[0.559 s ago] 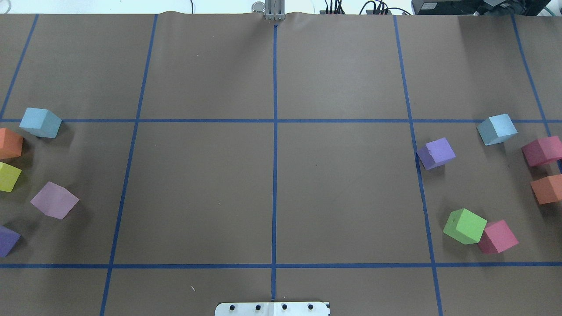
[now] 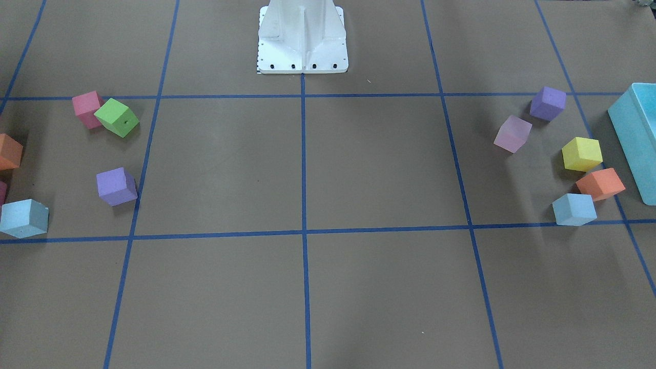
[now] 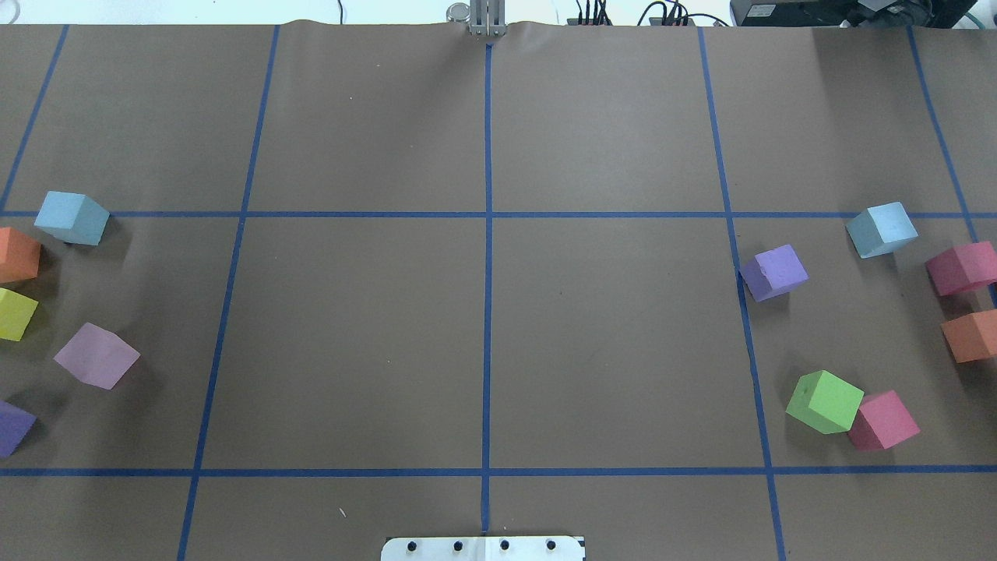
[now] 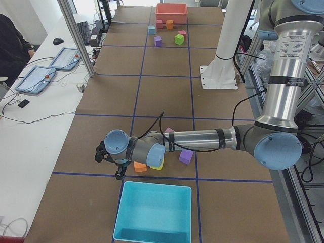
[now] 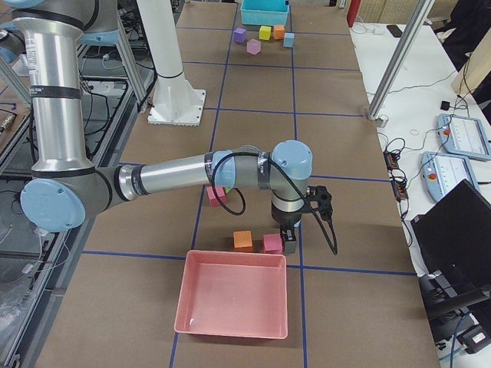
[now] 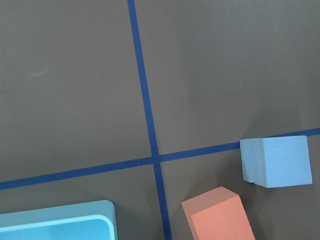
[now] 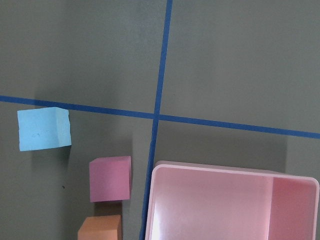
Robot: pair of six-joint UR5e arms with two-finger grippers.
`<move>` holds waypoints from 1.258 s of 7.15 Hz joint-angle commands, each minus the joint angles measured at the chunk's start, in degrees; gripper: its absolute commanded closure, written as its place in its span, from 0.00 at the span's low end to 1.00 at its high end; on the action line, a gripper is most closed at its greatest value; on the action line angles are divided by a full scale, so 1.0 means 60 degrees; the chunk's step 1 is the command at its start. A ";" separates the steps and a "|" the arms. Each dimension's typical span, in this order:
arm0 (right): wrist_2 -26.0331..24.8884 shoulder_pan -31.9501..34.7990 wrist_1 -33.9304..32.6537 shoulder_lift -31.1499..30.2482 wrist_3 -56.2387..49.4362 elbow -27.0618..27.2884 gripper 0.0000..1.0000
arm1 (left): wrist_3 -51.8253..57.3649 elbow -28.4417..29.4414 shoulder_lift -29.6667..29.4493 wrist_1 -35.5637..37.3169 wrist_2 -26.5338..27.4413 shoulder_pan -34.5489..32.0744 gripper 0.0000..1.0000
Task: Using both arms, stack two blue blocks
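One pale blue block lies at the table's left side, beside an orange cube; it also shows in the front view and the left wrist view. The other blue block lies at the right side, also in the front view and the right wrist view. My left gripper hangs well above the table near the teal bin, seen only from the side. My right gripper hangs above the cubes by the pink bin, also seen only from the side. I cannot tell whether either is open or shut.
A teal bin stands at the left end and a pink bin at the right end. Purple, green, pink, yellow and lilac cubes lie nearby. The white pedestal stands at the robot's side.
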 commanded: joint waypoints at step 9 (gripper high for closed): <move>-0.0053 -0.3245 0.2447 0.1065 0.2626 -0.1833 0.00 | -0.0040 -0.0225 0.0000 -0.0015 -0.0088 -0.0015 0.02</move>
